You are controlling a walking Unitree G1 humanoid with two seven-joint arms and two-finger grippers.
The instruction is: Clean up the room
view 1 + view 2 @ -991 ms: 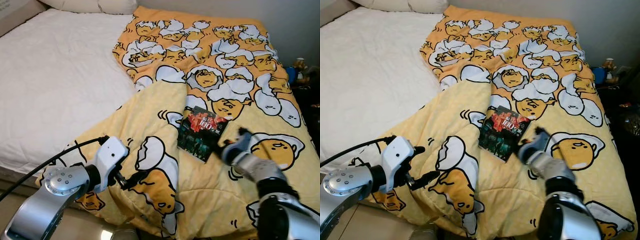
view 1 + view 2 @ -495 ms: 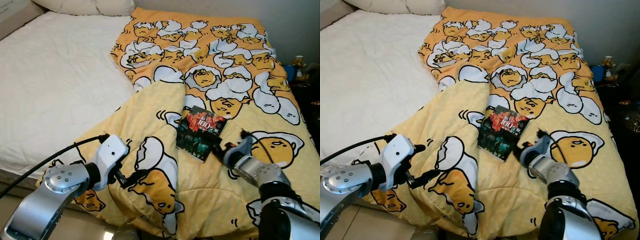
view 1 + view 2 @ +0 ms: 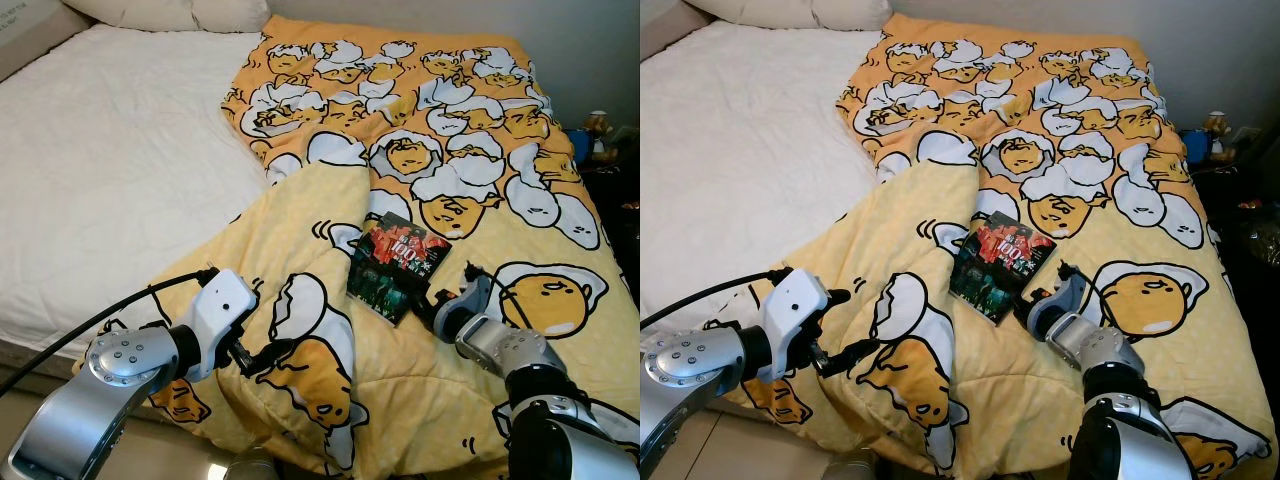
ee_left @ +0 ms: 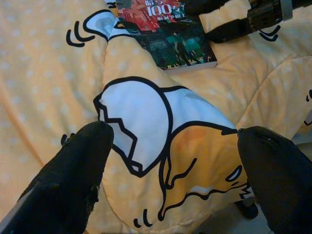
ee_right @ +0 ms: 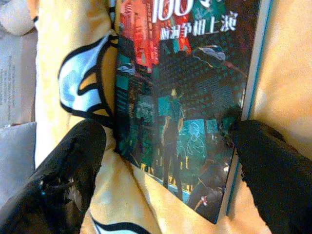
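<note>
Bed quilt [image 3: 330, 220]: right claw [image 5: 165, 161] open astride book [image 3: 397, 268]; left claw [image 4: 175, 161] open.

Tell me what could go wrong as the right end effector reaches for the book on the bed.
1. The book lies flat on the soft yellow duvet, so the open right end effector may push it away or pinch fabric with it.
2. The left end effector, open at a duvet fold, may drag the cover and shift the book.

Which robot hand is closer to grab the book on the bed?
The right gripper: it sits open right beside the book, fingers either side. The left gripper is farther off, over the blanket.
</note>
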